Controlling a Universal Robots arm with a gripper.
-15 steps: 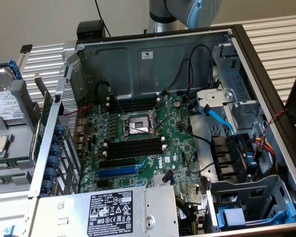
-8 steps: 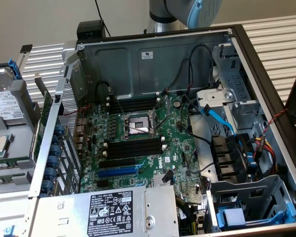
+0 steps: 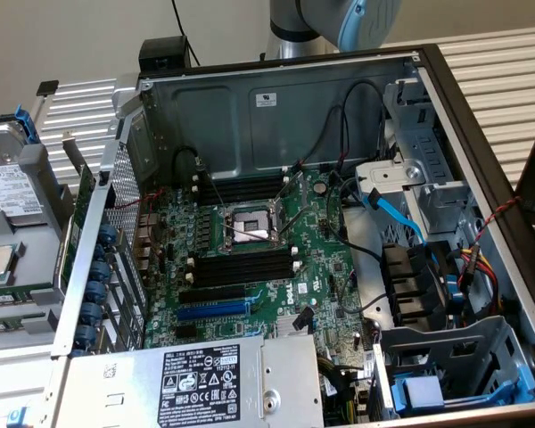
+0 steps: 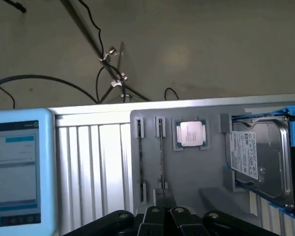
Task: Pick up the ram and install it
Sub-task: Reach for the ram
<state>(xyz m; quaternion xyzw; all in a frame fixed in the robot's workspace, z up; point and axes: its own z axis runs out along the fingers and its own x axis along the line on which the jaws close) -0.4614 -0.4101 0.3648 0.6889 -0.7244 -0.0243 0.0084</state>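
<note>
**Exterior view:** An open case (image 3: 276, 107) lies on the worktop (image 3: 490, 62), its black memory slots (image 3: 245, 267) empty on either side of the bare socket (image 3: 250, 223). The arm (image 3: 339, 18) rises behind the case's far wall. A grey tray (image 3: 37, 192) of parts sits outside the case at the exterior view's left, well apart from the slots.

**Wrist view:** The ram (image 4: 161, 157) stands on edge in a holder on the tray, near a chip (image 4: 191, 133) and a hard drive (image 4: 258, 157). It lies directly ahead of the gripper (image 4: 163, 196). Its long axis runs straight away from the jaws, in line with the seam between them. The jaws look drawn together, pad to pad, gripping nothing, and the ram is not yet lifted. The wrist appears tilted down and outward over the tray, with the floor (image 4: 211, 44) beyond.
</note>
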